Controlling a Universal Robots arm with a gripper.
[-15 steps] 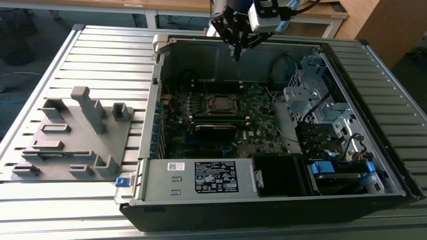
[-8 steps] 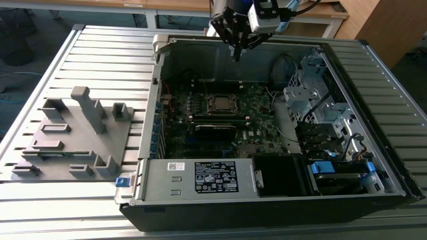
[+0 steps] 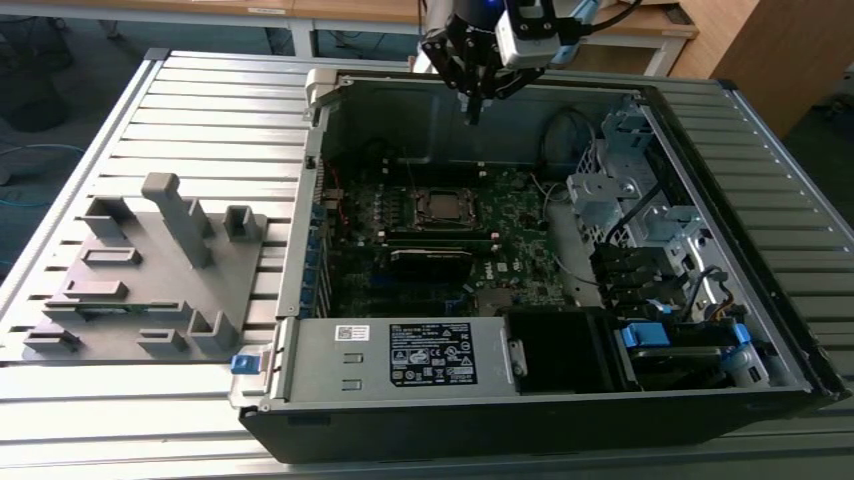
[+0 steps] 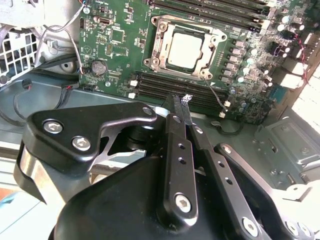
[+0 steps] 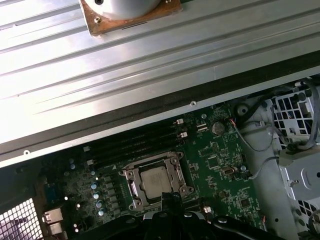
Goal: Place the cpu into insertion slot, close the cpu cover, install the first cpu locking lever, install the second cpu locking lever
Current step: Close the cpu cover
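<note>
- Gripper: fingers clenched tip to tip, nothing btwn, so you're carrying no part.
- Cpu: seated flat in insertion slot, just beyond fingertips; placing looks done.
- Cpu cover: appears laid down round chip, prob. to clamp it.
- PC case: lies open side up on worktop, giving you access from above.

The exterior view's upper edge cuts off the arm. In the first wrist view, the gripper hides one edge of the insertion slot.
</note>
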